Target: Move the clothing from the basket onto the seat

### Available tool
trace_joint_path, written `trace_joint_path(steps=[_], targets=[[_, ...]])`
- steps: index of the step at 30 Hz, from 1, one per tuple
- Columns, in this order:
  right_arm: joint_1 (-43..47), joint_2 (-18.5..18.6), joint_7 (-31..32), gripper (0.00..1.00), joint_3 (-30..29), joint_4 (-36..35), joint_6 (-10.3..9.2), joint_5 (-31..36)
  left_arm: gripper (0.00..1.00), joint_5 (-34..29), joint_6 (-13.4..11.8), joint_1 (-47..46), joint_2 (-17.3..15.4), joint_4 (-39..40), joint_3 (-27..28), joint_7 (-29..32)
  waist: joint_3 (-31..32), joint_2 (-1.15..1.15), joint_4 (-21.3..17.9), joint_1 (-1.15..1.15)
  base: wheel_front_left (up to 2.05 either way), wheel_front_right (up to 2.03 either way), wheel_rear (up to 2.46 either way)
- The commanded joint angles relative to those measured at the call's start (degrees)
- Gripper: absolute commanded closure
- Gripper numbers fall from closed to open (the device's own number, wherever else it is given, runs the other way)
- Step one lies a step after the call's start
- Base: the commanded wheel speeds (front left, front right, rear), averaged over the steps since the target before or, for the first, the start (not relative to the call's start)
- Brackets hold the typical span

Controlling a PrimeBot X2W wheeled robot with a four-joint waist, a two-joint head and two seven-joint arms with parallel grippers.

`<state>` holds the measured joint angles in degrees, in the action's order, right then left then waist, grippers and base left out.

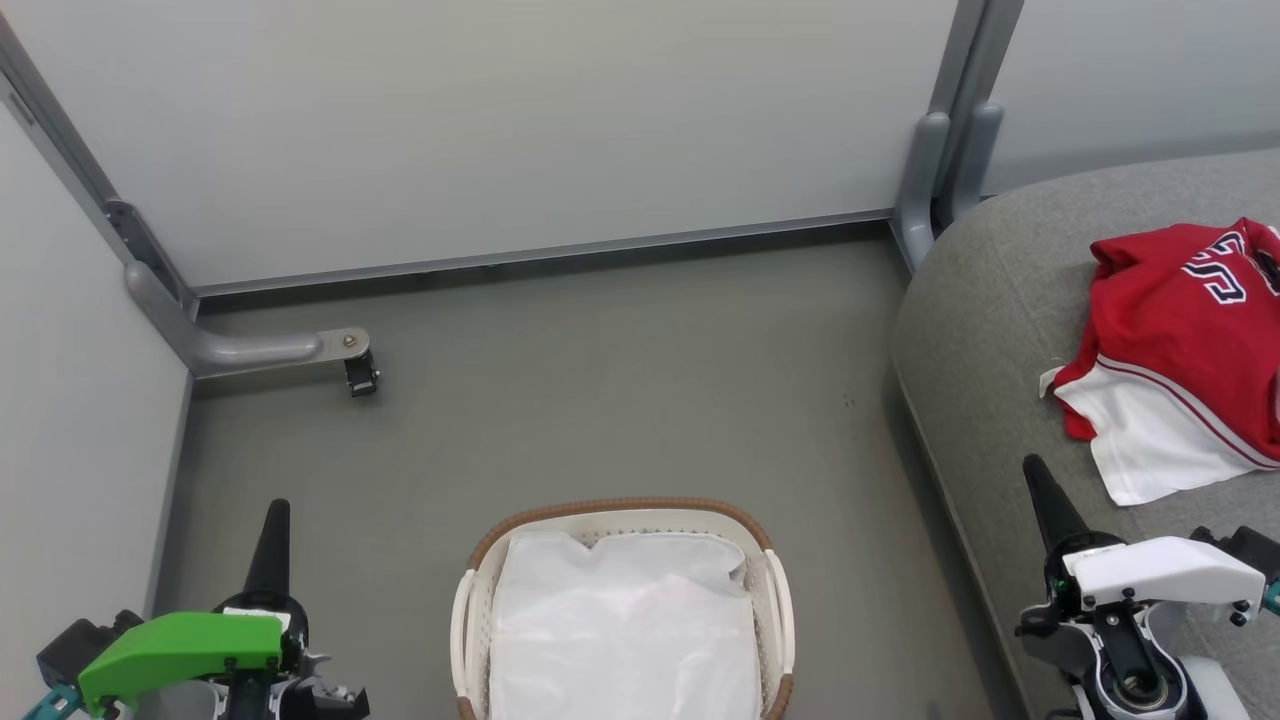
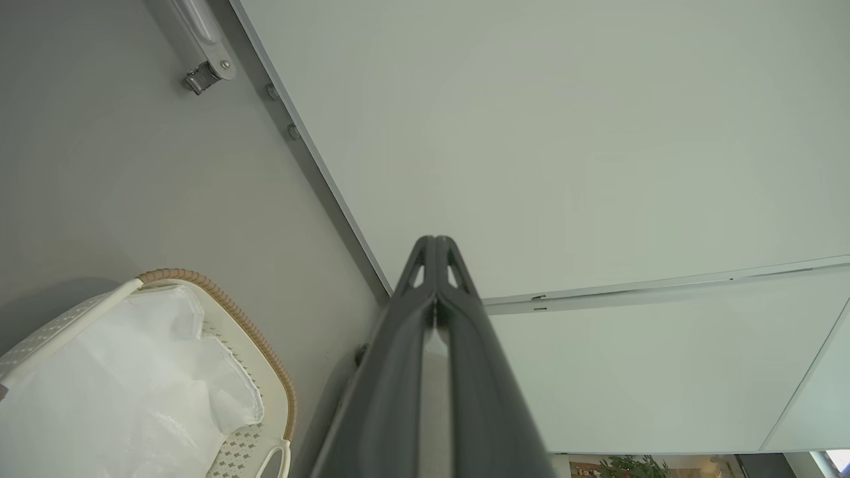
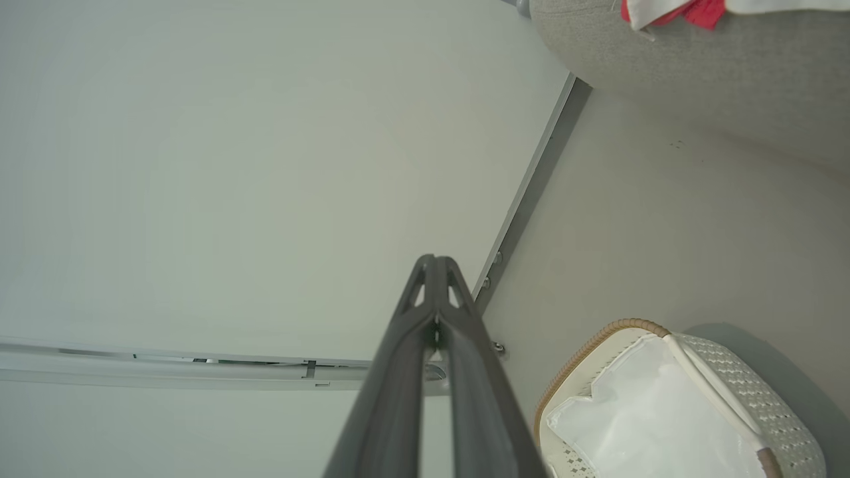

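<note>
Head view: I see the basket (image 1: 620, 506) on the grey floor (image 1: 600, 380), low in the middle, right in front of me. A white sheet (image 1: 620, 630) lies in it and covers the inside. The seat (image 1: 990, 300) is off to my right, apart from the basket. The clothing (image 1: 1180, 320) lies on top of the seat, near the right side of the picture. It is red and crumpled. It has a white part with thin stripes toward me and big numbers at the far end. It runs out of the picture on the right.

My left gripper (image 1: 277, 512) is low on the left, over the floor, left of the basket and not touching it. Its two dark fingers (image 1: 272, 550) are pressed tight together and point up the picture. It holds nothing. My right gripper (image 1: 1036, 472) is low on the right and shows against the seat. It is near the white part of the clothing but apart from it. It is clenched too, with nothing in it.

In the left wrist view the two fingers meet at the tip. The pale wall (image 2: 564, 133) is behind them and the basket is at the lower left. In the right wrist view the fingers meet the same way. The basket is at the lower right. A bit of the seat with a red and white edge of clothing is at the top right.
</note>
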<state>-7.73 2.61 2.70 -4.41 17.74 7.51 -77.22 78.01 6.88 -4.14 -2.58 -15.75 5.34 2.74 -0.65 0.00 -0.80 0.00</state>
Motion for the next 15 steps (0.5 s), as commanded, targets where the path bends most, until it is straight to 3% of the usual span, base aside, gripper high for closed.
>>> trace_joint_path(steps=[1,15], targets=[[0.25,0.33,0.41,1.0,-0.31,-0.78,-0.02,-1.33,1.0,1.22,0.28,-1.23,-0.41,0.54,0.23,0.33,0.02,0.0,0.04,0.0,0.0,0.0,0.0],[1.1,0.38,1.98,1.0,-1.23,-2.23,-0.02,-7.59,1.0,7.26,0.51,-1.88,-0.45,1.15,0.78,1.97,0.21,0.0,0.35,0.0,0.0,0.0,0.0]])
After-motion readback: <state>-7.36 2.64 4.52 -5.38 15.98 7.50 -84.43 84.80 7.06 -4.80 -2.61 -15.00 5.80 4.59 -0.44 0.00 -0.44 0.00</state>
